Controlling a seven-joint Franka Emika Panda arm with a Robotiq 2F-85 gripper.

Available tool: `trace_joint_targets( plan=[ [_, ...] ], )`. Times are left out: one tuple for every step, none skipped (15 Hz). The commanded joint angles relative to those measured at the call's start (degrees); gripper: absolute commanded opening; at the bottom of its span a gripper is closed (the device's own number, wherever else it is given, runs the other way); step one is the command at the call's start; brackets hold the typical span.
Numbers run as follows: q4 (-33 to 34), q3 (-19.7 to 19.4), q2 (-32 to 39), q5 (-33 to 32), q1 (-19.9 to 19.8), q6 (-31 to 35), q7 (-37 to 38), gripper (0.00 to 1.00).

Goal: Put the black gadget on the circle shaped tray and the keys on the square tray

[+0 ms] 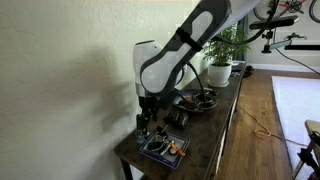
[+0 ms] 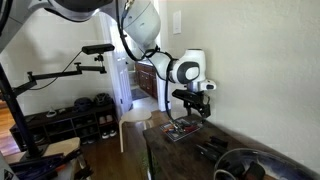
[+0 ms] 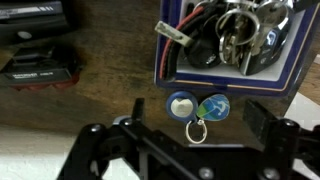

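**Q:** Where do the keys lie relative to your pincer?

**A:** Wrist view. The keys (image 3: 240, 30), a silvery cluster, lie inside the square tray (image 3: 290, 85), just beyond my gripper (image 3: 185, 138). My jaws stand wide apart and hold nothing. The round tags (image 3: 197, 107) lie on the wooden tabletop (image 3: 110, 100) just outside the square tray's near rim, between my fingers (image 3: 92, 140).

**Q:** How many of each thing?

**A:** One square tray and two black gadgets (image 3: 40, 68). One orange item (image 3: 170, 30) lies in the square tray beside the keys. There are two round tags, one white and one blue-green, with one metal ring (image 3: 197, 130) touching them. I cannot count the single keys. In an exterior view one circle shaped tray (image 1: 200, 100) sits well apart from the square tray, near a white plant pot (image 1: 218, 72).

**Q:** Any legible writing?

**A:** One black gadget, on bare wood well apart from the square tray, bears a reddish strip. Its lettering is too blurred to read.
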Motion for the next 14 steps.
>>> trace_joint_targets(
  plan=[
    [-1.2, -0.9, -1.0, -0.2, 1.1, -0.2, 2.0, 1.0],
    [-1.0, -0.9, -0.8, -0.2, 1.1, -0.1, 2.0, 1.0],
    [-0.8, -0.8, -0.6, -0.2, 1.1, 0.0, 1.8, 1.0],
    [-0.7, -0.7, -0.4, -0.2, 1.1, 0.0, 1.8, 1.0],
    [-0.4, -0.7, -0.1, -0.2, 1.1, 0.2, 1.6, 1.0],
    [-0.2, -0.6, 0.1, -0.2, 1.1, 0.2, 1.5, 1.0],
    [0.3, -0.6, 0.7, -0.3, 1.2, 0.2, 1.4, 0.96],
    [0.5, -0.6, 0.9, -0.3, 1.3, 0.2, 1.4, 0.97],
    [1.2, -0.5, 1.4, -0.3, 1.3, -0.2, 1.2, 0.98],
    [1.4, -0.5, 1.7, -0.3, 1.4, -0.2, 1.2, 1.0],
    [1.9, -0.5, 2.1, -0.5, 1.6, -0.3, 1.1, 1.0],
    [2.2, -0.5, 2.3, -0.5, 1.7, -0.2, 0.9, 1.0],
    [2.7, -0.5, 2.7, -0.5, 1.8, -0.2, 0.9, 1.0],
    [3.1, -0.5, 3.1, -0.5, 1.8, -0.2, 0.9, 1.0]
  ],
)
